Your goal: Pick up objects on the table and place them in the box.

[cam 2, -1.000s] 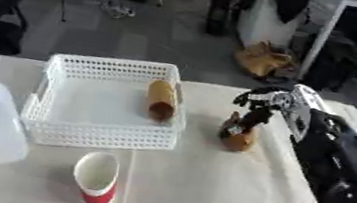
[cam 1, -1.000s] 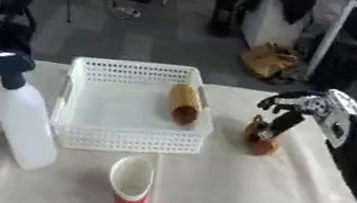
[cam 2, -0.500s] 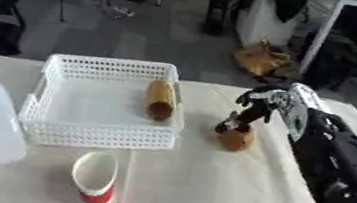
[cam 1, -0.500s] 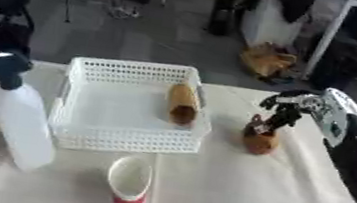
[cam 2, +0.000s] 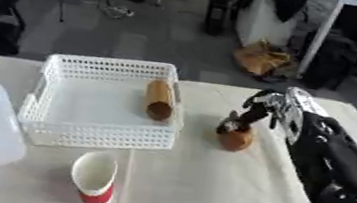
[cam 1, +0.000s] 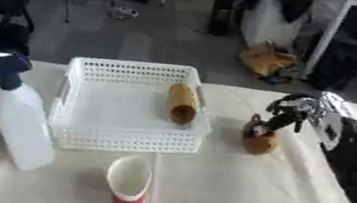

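Since earlier, right hand (cam 2: 271,107) has kept about the same height, fingers curled onto the brown object (cam 2: 235,138) beneath them (pinch unclear); it may topple, missing the box (cam 2: 102,103).

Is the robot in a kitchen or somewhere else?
Probably not a kitchen. It looks like an office or lab: a cloth-covered table stands on a grey floor, with chair and stand legs and a brown bag behind it. On the table sit a white basket, a spray bottle and a cup.
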{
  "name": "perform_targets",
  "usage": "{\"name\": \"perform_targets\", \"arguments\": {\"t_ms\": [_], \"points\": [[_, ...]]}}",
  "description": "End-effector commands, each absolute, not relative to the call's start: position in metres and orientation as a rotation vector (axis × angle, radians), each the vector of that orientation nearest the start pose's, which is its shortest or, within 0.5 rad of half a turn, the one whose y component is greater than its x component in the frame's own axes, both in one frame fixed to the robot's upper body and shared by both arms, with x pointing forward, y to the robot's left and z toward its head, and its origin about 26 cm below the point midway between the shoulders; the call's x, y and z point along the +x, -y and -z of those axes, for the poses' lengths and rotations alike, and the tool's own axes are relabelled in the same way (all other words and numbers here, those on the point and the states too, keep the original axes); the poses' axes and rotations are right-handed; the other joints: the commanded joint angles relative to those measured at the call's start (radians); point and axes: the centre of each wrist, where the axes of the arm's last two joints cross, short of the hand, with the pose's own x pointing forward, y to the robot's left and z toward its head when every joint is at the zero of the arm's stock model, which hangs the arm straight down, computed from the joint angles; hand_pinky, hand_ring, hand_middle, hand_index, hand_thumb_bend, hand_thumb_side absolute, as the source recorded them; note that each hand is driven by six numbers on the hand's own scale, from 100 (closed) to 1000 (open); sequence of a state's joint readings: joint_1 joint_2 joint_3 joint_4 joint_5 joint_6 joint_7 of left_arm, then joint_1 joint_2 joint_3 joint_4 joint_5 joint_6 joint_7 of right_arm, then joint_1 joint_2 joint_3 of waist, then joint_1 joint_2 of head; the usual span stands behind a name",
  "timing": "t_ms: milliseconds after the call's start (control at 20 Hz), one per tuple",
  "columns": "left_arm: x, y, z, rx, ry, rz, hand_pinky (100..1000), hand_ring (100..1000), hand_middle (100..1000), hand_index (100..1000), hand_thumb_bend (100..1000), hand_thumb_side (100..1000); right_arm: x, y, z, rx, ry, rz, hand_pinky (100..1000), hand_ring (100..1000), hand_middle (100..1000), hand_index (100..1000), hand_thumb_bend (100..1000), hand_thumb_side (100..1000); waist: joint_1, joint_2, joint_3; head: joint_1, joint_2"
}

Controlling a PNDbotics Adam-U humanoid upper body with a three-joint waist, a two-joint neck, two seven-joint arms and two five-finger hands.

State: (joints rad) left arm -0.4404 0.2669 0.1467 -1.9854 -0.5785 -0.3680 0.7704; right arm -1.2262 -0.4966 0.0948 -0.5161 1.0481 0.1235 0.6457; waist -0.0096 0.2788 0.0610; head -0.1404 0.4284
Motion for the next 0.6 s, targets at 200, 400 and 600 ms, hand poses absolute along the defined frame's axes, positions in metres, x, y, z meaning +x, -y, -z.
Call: {"name": "perform_targets", "arguments": {"t_ms": [200, 400, 600], "points": [[0.308, -0.272, -0.247, -1.046, -2.941, 0.409, 967, 940, 875, 876, 100, 1000, 0.515, 0.306, -0.252, -0.865, 0.831, -1.197, 668, 976, 958, 1000, 854, 647, 0.001, -0.016, 0.001, -0.006, 0.002], [0.308, -0.272, -0.247, -1.046, -2.941, 0.412, 967, 940, 870, 873, 100, 1000, 0.516, 0.301, -0.248, -0.836, 0.822, -1.183, 690, 990, 968, 1000, 860, 650, -0.001, -0.016, 0.003, -0.007, 0.003], [0.308, -0.272, -0.247, -1.042, -2.943, 0.416, 967, 939, 869, 871, 100, 1000, 0.517, 0.300, -0.242, -0.845, 0.807, -1.172, 681, 985, 968, 1000, 857, 639, -0.004, -0.015, 0.004, -0.007, 0.000]]}}
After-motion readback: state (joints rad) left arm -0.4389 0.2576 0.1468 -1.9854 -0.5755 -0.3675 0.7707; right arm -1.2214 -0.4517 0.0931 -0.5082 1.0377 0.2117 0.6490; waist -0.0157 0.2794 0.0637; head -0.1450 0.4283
